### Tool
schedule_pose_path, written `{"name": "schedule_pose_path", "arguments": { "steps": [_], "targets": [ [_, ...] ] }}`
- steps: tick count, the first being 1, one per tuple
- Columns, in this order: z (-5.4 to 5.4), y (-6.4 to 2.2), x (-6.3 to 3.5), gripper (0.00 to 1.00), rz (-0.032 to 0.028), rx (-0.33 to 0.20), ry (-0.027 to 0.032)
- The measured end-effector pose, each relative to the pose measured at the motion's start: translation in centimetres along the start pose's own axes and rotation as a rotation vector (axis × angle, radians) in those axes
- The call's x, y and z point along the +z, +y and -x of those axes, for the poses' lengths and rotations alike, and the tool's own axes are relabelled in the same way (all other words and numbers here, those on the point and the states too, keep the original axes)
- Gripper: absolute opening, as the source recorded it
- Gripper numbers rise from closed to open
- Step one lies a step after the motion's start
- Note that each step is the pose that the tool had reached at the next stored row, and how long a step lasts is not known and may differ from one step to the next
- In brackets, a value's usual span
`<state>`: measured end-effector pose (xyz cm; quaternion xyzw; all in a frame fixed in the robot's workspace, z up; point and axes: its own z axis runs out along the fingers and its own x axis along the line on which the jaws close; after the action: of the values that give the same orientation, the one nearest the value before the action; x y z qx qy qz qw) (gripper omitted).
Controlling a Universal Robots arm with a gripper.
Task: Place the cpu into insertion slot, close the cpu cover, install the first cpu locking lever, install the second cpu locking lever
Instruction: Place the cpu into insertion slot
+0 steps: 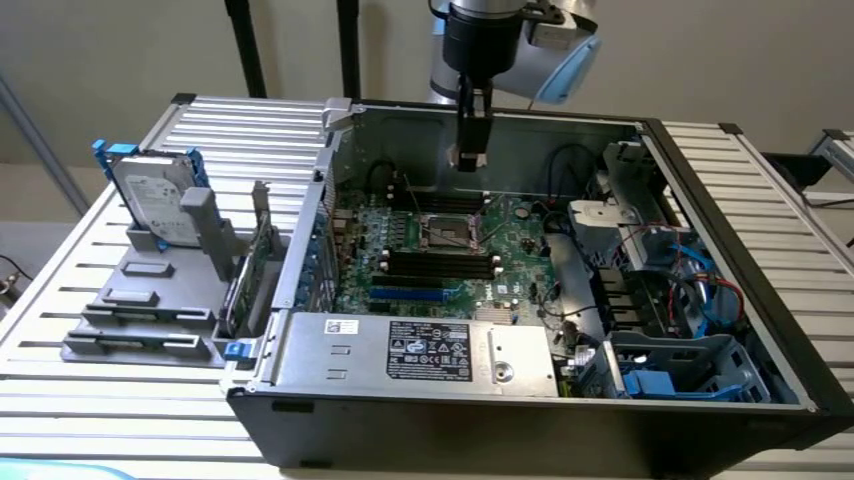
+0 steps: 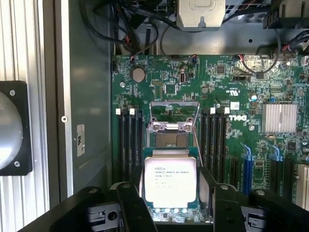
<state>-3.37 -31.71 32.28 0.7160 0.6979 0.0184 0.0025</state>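
The jaws are grasping the cpu (image 2: 170,180) by two opposite edges. In the exterior view the arm (image 1: 475,45) is hanging over the open computer case (image 1: 534,430), with the jaws well above the green motherboard (image 2: 227,87). So the chip is not yet sitting in the insertion slot (image 2: 169,140). In the wrist view it is floating close to the camera, and the dark slot with its grey rim is lying beyond it. The cpu cover (image 2: 174,103) is standing swung up on the side of the slot away from the chip, so the opening is free.

I am judging the step in hand to be the placing of the chip. To do it well, the chip should be staying flat, with its edges parallel to the rim, and going straight down without sliding over the contacts. Its notches should be matching the slot; whether they are, I cannot tell. The jaws should be letting go only when the chip is lying fully inside the rim. They should also be keeping away from the raised cover and the black memory slots (image 2: 126,145) beside the slot.

On the chip I am reading "intel" and "XEON"; the smaller lines are too fine to read. White letters "DELL" (image 2: 237,117) are showing on the motherboard. The power supply (image 1: 320,350) is carrying a black and white label (image 1: 427,350) that I cannot read. The same is true of the label on the hard drive (image 1: 150,195), which is standing on the desk (image 1: 80,420) at the exterior view's left.
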Motion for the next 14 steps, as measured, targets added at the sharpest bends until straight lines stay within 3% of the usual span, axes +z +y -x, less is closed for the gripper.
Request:
{"name": "schedule_pose_path", "arguments": {
  "steps": [14],
  "targets": [
    [0.7, -0.53, 2.36, 0.54, -0.0007, -0.023, 0.0063]
  ]
}}
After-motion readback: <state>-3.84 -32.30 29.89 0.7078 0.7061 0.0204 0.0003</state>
